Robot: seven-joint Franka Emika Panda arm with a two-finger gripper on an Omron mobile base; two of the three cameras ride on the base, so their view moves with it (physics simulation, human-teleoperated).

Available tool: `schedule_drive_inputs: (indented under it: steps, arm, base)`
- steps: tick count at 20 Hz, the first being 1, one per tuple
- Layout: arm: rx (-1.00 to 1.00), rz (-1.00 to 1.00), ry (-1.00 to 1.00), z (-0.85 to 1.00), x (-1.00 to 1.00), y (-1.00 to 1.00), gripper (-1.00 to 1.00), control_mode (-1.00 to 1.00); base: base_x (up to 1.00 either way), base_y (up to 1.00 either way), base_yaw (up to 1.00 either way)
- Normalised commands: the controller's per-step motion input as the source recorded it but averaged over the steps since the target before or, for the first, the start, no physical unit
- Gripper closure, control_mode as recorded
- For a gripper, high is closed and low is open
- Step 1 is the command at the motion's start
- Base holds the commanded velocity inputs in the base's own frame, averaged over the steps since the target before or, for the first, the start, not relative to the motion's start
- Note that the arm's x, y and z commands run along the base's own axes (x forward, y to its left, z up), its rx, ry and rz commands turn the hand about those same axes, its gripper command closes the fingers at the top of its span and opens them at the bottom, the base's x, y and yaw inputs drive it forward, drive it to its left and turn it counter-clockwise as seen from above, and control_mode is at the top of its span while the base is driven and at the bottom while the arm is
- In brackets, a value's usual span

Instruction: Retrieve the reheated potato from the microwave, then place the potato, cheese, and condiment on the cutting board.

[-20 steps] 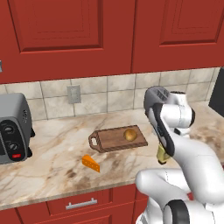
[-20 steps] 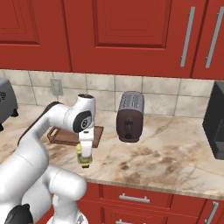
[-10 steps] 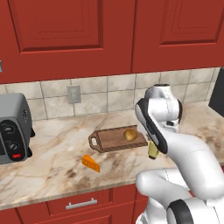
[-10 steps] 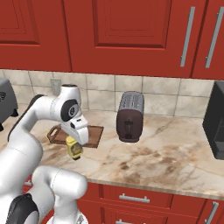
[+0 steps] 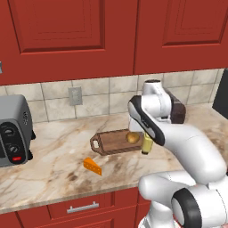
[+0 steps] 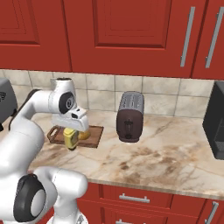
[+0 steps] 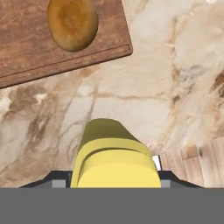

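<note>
Yellow plastic filled the grip: the fingers point(image 7: 114, 183) were clamped on the condiment point(image 7: 113, 157), a squat squeeze bottle held with one dark tip at each side of it in the hand view. In the left base view the condiment point(image 5: 147, 143) hung under the white hand just off the right end of the cutting board point(image 5: 113, 141), and in the right base view the same bottle point(image 6: 71, 138) sat in front of the board's front edge point(image 6: 94, 139); whether its base touched the marble surface point(image 5: 53, 164) could not be told. Beyond the bottle, the potato point(image 7: 72, 22) lay on the dark wooden board point(image 7: 26, 48), close to the corner nearest the hand, and the left base view showed the potato point(image 5: 132, 137) at the board's right end, with the handle and its hole at the left end. The cheese point(image 5: 92, 166), an orange wedge, lay on the bare surface nearer its front edge, apart from the board and to the left of it. A brown toaster point(image 6: 130, 117) stood to the right of the board toward the tiled back wall. The microwave point(image 6: 215, 121) stood at the far right end of the surface, and a grey toaster oven point(image 5: 14, 129) sat at the left end.
</note>
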Motion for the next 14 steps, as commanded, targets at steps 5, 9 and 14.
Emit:
schedule_drive_inputs:
  steps: [5, 9, 14]
  arm:
    - [0.05, 0.27, -0.01, 0.0, 0.35, 0.37, 1.0, -1.0]
    - [0.02, 0.22, 0.0, 0.0, 0.31, 0.34, 1.0, -1.0]
    - [0.0, 0.19, 0.0, -0.02, 0.36, 0.24, 1.0, -1.0]
  base:
    - [0.0, 0.0, 0.0]
    - [0.0, 0.0, 0.0]
    - [0.0, 0.0, 0.0]
